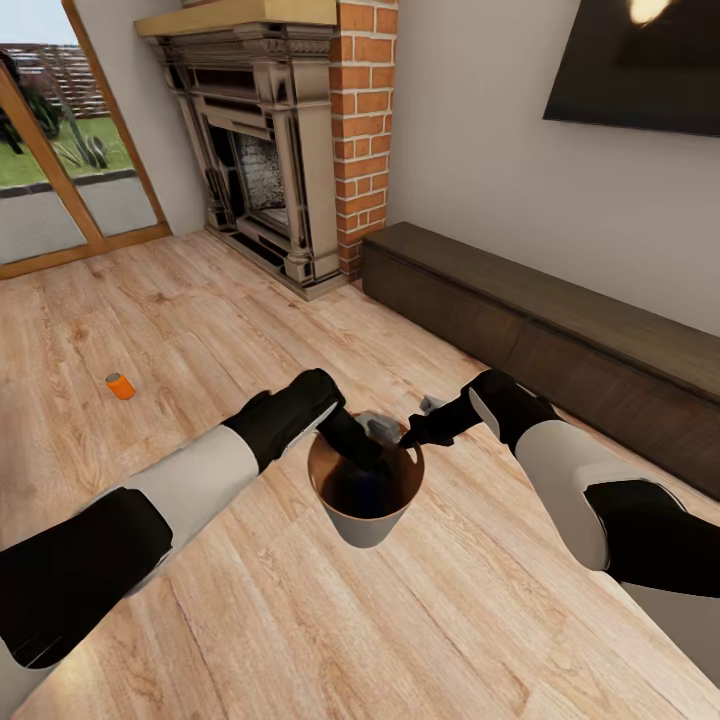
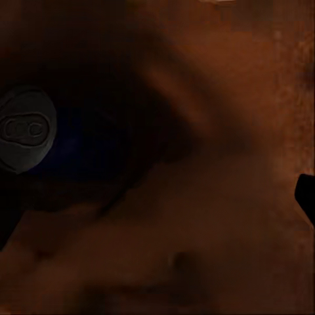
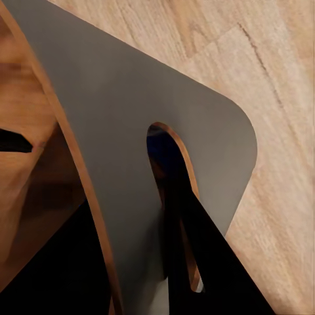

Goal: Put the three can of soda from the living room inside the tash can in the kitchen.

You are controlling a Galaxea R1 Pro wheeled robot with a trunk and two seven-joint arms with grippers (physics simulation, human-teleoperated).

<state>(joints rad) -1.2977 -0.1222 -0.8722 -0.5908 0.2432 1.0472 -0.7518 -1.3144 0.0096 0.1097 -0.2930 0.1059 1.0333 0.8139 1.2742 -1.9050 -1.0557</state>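
Observation:
The tash can [image 1: 362, 525], brown inside and pale grey outside, hangs above the wood floor between my arms. My left gripper [image 1: 360, 450] reaches down into it and is open, its fingertips [image 2: 305, 197] spread wide against the brown inner wall [image 2: 216, 131]. The dark blue can of soda [image 2: 72, 144] lies inside the bin, silvery top showing, free of the fingers. My right gripper [image 1: 412, 437] is shut on the bin's rim, one finger [image 3: 210, 262] passing through the slot in the grey outer wall [image 3: 131, 131]. An orange can of soda [image 1: 120, 385] lies on the floor to the left.
This is the living room: a fireplace [image 1: 270, 150] with a red-brick column [image 1: 362, 120] stands ahead, a long dark low cabinet [image 1: 560, 330] runs along the right wall under the TV [image 1: 640, 60], and glazed wooden doors [image 1: 60, 170] are at far left. Open wood floor [image 1: 200, 300] lies between.

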